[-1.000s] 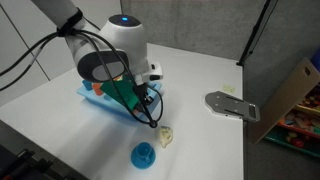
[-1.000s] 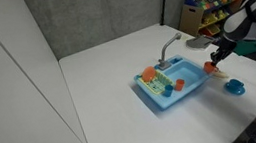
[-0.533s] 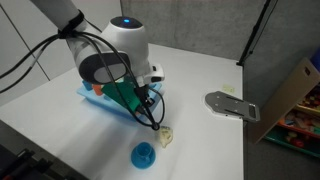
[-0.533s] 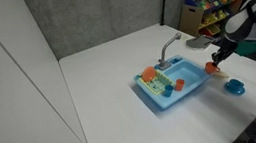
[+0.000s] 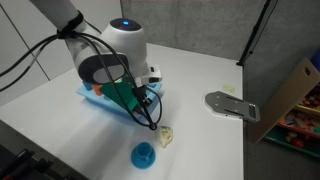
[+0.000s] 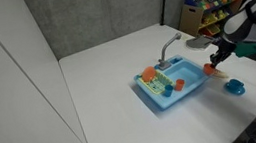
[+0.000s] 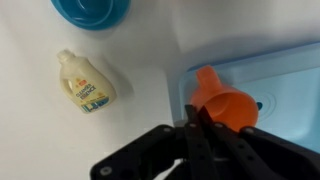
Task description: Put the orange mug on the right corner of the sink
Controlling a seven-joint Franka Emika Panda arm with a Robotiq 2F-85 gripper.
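Observation:
My gripper (image 7: 200,112) is shut on the orange mug (image 7: 225,100), a small orange plastic cup. It hangs over the corner of the light blue toy sink (image 7: 285,85). In an exterior view the gripper (image 6: 214,62) holds the mug (image 6: 211,68) at the sink's (image 6: 186,91) edge nearest the blue saucer. In an exterior view the arm hides most of the sink (image 5: 92,95) and the gripper (image 5: 138,105) points down beside it.
A round blue saucer (image 5: 144,155) (image 6: 234,87) and a small cream toy bottle (image 5: 165,137) (image 7: 86,82) lie on the white table by the sink. The sink holds an orange dish (image 6: 150,74) and has a grey faucet (image 6: 170,45). A grey flat object (image 5: 230,104) lies further off.

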